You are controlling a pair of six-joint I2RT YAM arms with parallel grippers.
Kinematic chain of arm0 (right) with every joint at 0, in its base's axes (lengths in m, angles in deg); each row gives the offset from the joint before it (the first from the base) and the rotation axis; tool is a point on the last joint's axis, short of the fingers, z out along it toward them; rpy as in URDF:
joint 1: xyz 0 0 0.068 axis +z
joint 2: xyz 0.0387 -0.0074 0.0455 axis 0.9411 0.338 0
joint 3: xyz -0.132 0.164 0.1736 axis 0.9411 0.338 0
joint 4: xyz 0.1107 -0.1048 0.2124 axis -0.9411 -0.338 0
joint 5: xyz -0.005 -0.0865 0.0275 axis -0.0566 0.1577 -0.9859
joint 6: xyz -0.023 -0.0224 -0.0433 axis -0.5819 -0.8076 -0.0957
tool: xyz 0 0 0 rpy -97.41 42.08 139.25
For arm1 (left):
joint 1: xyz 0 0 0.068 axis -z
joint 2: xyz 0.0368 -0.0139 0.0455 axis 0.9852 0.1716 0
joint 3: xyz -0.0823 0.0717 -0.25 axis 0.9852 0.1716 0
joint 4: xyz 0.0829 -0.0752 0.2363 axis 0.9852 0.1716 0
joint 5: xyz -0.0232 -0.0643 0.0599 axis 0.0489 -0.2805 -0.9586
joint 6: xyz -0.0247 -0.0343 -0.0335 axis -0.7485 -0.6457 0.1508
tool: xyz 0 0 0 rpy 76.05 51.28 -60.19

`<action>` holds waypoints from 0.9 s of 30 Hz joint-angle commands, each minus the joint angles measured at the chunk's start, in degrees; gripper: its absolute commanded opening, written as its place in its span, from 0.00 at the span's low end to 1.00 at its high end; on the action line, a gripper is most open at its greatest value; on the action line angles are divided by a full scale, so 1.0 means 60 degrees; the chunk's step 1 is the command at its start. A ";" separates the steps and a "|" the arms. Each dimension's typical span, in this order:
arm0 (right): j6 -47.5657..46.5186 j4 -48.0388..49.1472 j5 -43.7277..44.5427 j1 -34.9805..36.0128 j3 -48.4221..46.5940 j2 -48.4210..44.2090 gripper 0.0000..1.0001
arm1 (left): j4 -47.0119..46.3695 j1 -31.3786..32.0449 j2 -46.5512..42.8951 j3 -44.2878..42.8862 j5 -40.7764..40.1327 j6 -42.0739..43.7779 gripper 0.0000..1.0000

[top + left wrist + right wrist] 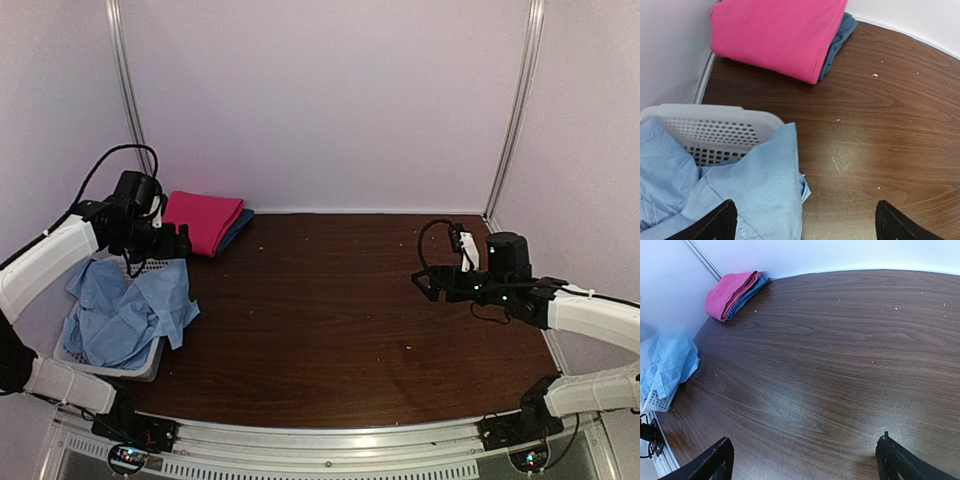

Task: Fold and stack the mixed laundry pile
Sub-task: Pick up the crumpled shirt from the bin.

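**Item: mixed laundry pile [125,315].** Several light blue garments lay crumpled together in a white perforated basket [100,362] at the near left of the table [350,310]. One shirt spilled over the basket's right rim, and its hem hung down to the wood. A small button seemed to show on that shirt at the bottom edge of the left wrist view, though the frame cut it too short to be sure.

**Handling (judged).** Light, soft and limp, with no stiffness to hold a shape. Not fragile or slippery, but likely to drag neighbouring pieces along when lifted. The best hold appeared to be the free draped edge over the rim, pinching one layer near a corner rather than digging into the heap.

**Left arm.** It reached forward along the left wall with the wrist tipped downward. The left gripper [807,222] hung above the draped shirt and the basket's far end. Its claw was spread wide and held nothing.

**Right arm.** The forearm stretched in from the right side. The right gripper [805,460] pointed toward the table's middle, above bare wood and well apart from the pile. Its claw was also spread wide and empty.

**Also present.** A folded magenta cloth [203,218] sat on a folded darker blue cloth [840,37] in the far left corner.
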 commanded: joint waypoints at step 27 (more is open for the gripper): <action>-0.0263 0.0372 -0.0225 -0.0051 -0.0112 0.0437 1.00 | -0.1222 -0.3951 -0.2787 0.1975 0.0598 -0.0783 0.00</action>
